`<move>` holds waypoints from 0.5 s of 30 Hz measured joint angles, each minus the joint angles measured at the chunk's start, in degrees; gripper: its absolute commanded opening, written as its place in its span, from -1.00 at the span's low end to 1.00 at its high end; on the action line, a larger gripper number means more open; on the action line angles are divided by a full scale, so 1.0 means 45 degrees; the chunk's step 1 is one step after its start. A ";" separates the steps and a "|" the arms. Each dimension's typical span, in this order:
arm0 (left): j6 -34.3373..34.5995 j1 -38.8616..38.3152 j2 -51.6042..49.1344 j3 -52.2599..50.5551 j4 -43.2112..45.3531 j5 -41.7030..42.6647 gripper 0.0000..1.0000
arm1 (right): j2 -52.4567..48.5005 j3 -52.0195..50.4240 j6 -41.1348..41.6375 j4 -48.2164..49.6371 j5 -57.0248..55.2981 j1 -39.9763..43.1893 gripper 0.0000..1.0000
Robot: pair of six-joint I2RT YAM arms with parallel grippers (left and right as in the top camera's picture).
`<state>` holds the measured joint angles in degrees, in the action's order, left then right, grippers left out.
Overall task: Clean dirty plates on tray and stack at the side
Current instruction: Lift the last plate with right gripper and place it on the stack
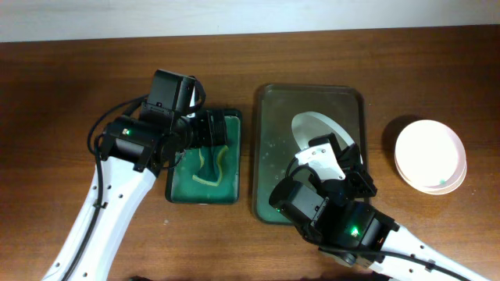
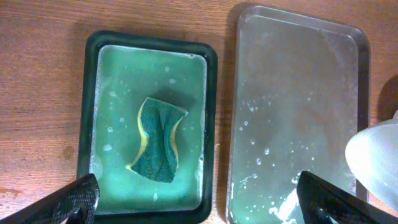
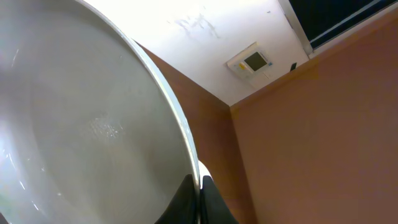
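Right gripper point(image 3: 198, 194) pinches the plate point(image 1: 312, 127) by its rim only, tilted above the tray point(image 1: 269, 109). Left gripper point(image 2: 199, 208) wide open, empty, over the sponge point(image 2: 158, 140) at 9 o'clock. Risk: wet rim (thin grip) slips on carry to stack point(image 1: 428, 154) at 3 o'clock.

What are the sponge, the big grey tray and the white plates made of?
The wavy green-and-yellow sponge: seemingly soft foam with a rough scouring face, judging by its two layers. The large olive-grey rectangular tray: hard plastic or metal, unclear; smooth, and droplets bead on it. The round white plates: glossy, either plastic or ceramic.
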<state>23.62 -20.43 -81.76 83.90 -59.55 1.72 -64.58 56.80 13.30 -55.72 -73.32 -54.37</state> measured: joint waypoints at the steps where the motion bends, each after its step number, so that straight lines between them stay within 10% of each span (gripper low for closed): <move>1: -0.0005 0.0000 0.0000 0.0000 0.0000 0.0000 0.99 | 0.0000 0.0000 0.0005 0.0005 0.0000 0.0000 -0.92; 15: 0.0000 0.0000 0.0000 0.0000 -0.0015 0.0000 0.99 | -0.0024 0.0000 0.1122 0.0379 0.2603 0.1972 -0.92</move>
<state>23.62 -20.43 -81.76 83.90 -59.61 1.72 -64.69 56.80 18.35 -54.02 -61.60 -45.50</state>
